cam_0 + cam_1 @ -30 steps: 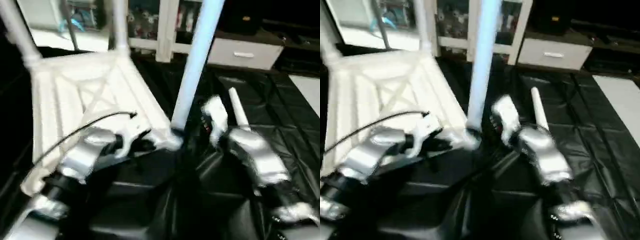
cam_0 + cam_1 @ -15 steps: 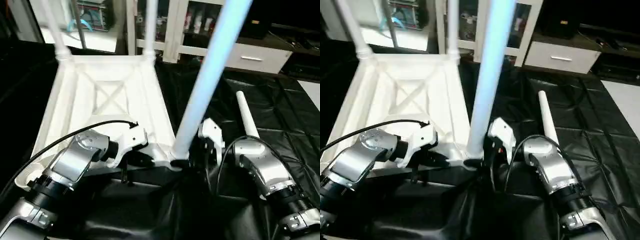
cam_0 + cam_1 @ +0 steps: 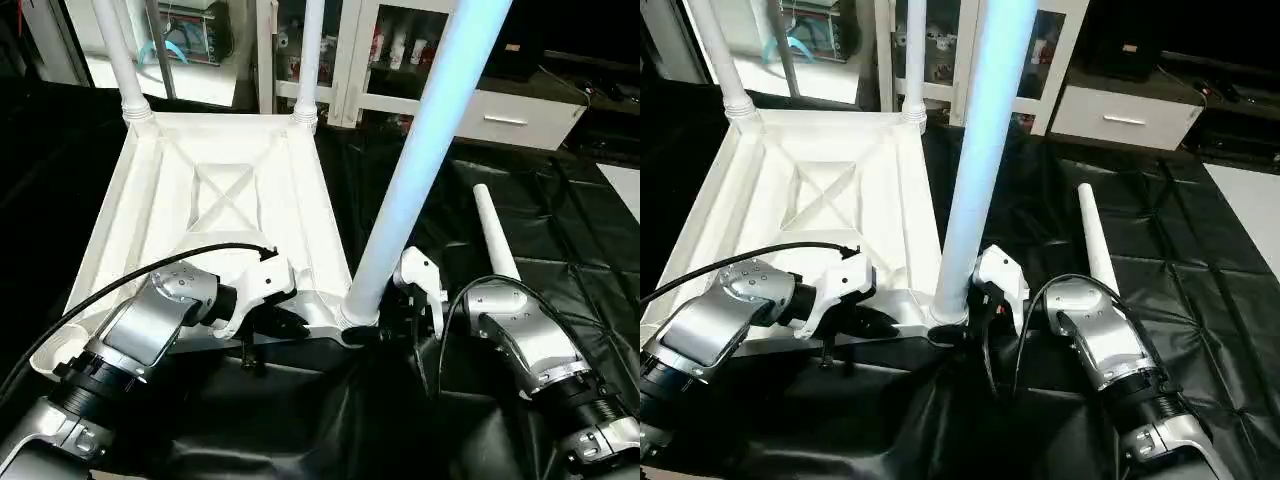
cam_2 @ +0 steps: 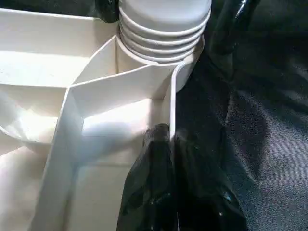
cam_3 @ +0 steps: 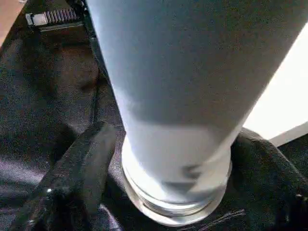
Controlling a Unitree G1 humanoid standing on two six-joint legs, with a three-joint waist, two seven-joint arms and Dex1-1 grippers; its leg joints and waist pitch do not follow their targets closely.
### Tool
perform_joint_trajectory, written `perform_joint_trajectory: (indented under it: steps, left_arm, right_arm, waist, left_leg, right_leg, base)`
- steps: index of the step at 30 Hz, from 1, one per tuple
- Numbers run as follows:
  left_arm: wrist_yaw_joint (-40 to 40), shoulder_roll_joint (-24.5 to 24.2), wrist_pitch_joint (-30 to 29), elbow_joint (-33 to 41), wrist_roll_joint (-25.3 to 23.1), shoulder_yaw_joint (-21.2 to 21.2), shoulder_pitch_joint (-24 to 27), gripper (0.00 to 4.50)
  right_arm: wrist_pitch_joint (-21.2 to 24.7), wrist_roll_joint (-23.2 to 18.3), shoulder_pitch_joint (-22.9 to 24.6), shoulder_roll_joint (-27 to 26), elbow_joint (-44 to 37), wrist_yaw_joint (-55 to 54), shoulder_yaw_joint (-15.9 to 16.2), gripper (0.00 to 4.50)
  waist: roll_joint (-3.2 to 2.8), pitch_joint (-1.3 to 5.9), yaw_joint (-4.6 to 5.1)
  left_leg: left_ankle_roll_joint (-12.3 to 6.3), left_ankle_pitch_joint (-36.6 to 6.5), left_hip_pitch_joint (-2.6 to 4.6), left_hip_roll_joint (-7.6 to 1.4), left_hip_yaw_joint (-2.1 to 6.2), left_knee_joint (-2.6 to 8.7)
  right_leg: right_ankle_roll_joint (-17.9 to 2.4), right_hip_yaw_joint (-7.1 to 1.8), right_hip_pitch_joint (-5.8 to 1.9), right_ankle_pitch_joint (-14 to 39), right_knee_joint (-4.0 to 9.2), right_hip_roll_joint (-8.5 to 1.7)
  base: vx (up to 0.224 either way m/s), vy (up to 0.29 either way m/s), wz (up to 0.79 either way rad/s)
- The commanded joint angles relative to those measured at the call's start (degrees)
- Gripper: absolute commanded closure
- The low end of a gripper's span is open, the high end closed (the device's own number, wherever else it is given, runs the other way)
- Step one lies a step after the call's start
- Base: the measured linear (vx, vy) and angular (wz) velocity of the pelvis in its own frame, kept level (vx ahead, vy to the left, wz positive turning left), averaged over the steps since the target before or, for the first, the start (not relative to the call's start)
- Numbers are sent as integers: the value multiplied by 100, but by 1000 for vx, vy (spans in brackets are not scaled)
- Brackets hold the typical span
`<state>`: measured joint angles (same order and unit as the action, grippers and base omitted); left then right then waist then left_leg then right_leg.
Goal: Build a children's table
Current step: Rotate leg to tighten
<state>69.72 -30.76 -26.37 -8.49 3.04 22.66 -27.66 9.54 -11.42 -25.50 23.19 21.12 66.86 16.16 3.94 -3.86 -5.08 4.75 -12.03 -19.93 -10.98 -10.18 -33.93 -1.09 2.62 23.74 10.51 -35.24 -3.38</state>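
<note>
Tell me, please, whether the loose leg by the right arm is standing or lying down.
Lying down. The loose leg lies flat on the black cloth beside the right arm, while three other legs stand upright in the tabletop's corner sockets.

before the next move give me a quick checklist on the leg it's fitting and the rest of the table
1. Left tool clamps the tabletop rim beside the near corner socket: ok, fingers shut on the wall.
2. Right tool straddles the near leg at its base: ok, a finger on each side; whether they press it, cannot tell.
3. Near leg stands in its socket: ok, though fully seated cannot tell; ridges show above the socket.
4. Two far legs stand in their corners: ok.
5. Fourth leg fitted: not ok, it lies on the black cloth by the right arm.
6. Near left corner socket free for it: ok.
</note>
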Motion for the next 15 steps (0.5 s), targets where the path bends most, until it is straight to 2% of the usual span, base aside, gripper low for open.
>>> perform_joint_trajectory:
  steps: [1,4,9,15]
  left_arm:
    - [205,37,-136,-34,-58,408,150,450]
    - [202,39,-142,-35,-63,415,150,450]
    - [205,34,-167,-23,-62,419,152,450]
    - [103,85,-224,-75,-58,370,141,450]
  right_arm:
    - [-34,46,-77,14,71,56,-35,117]
    - [-48,62,-73,4,79,62,-16,156]
    - [-53,67,-65,-4,99,49,-18,179]
    - [-36,68,-65,-133,285,-290,-163,181]
  waist:
    - [-50,398,15]
    - [-51,392,16]
    - [-54,386,15]
    - [-55,371,22]
  left_leg:
    - [-371,-276,39,-226,26,361]
    - [-349,-339,38,-227,28,365]
    - [-323,-378,38,-226,32,366]
    - [-278,-491,43,-226,34,376]
  right_leg:
    - [-1565,-267,-347,168,270,-440]
    - [-1550,-264,-347,265,280,-436]
    - [-1525,-265,-347,324,286,-437]
    - [-1502,-264,-342,486,310,-438]
  base:
    - [0,0,0]
    - [0,0,0]
    - [0,0,0]
    - [0,0,0]
